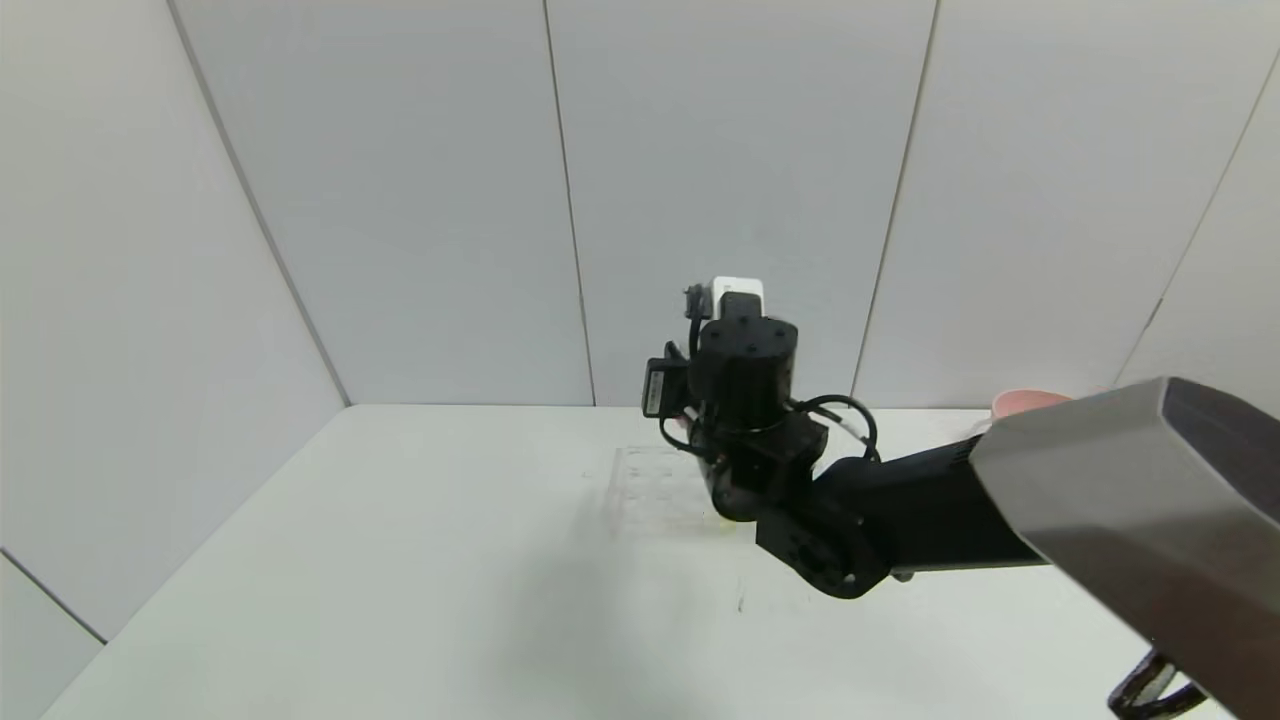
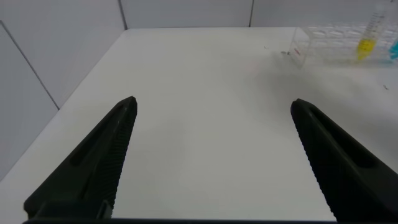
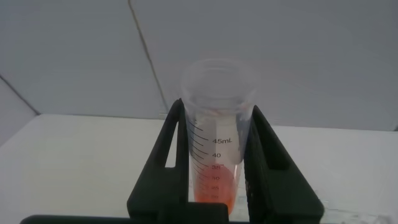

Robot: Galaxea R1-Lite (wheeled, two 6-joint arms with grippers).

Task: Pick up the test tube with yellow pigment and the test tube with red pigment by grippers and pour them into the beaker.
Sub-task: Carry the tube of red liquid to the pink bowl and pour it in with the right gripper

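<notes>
Right gripper [image 3: 214,168]: shut on the test tube with red pigment [image 3: 216,130], one black finger [image 3: 163,165] pressed against each side of the clear tube. The tube stands upright between the fingers, its open mouth above the fingertips, and its red-orange liquid sits at the bottom, down near the gripper body. Printed graduation marks run up its wall, with "45mL" readable. In the head view the right arm [image 1: 900,510] reaches in over the white table [image 1: 400,560] and its wrist blocks the gripper's fingers and the tube from sight.

Left gripper [image 2: 211,155]: wide open, holding nothing. Its two black ridged fingers [image 2: 99,155] are spread well apart over bare table. It does not appear in the head view.

Test tube with yellow pigment [image 2: 367,34]: stands upright in the clear tube rack [image 2: 323,43], well ahead of the left gripper and off to its right-finger side. Yellow liquid shows in its lower part. A bit of blue [image 2: 393,48] shows just beside it at the edge of the left wrist view; what it belongs to cannot be told.

Clear tube rack, head view [image 1: 650,480]: on the table just beside the right arm's wrist, partly covered by it.

Pink bowl [image 1: 1025,402]: only its rim shows, behind the right arm's forearm, at the far side of the table.

Beaker: cannot be made out in any view.
</notes>
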